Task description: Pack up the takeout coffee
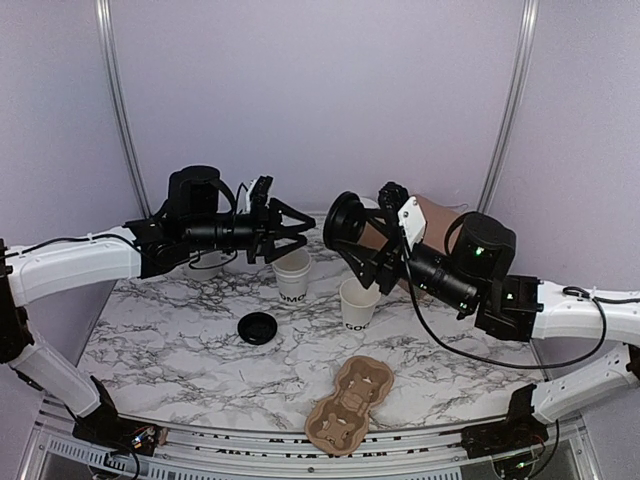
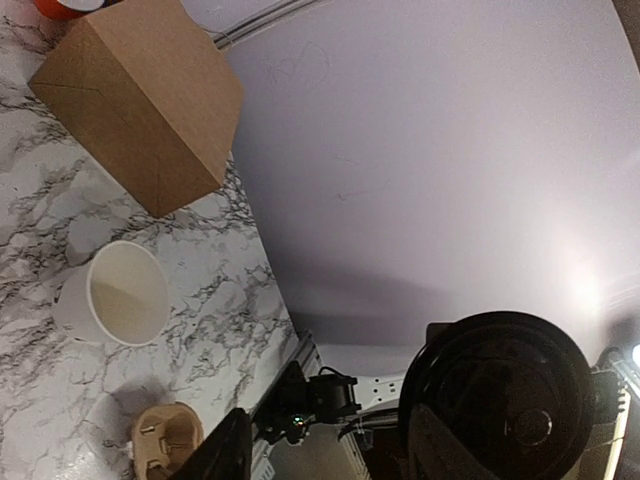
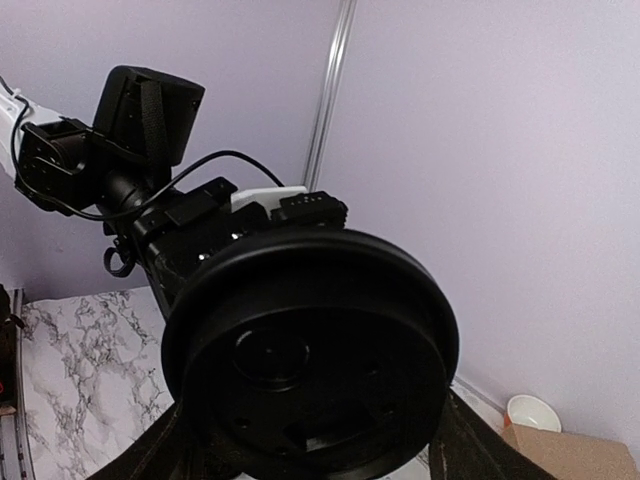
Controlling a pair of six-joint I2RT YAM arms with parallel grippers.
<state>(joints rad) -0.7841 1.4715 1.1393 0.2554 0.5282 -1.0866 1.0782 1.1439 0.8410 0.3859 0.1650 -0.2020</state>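
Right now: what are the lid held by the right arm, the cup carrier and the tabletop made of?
The held lid: likely black plastic, semi-gloss, moulded rings.
The cup carrier: looks like moulded pulp, matte tan.
The tabletop: marble-patterned, grey veins; stone or laminate, cannot tell.

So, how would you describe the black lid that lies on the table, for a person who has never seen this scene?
Look at the marble table, left of its middle. Just in front of the left white cup, a round black lid lies flat. The other black lid is up in the right gripper.
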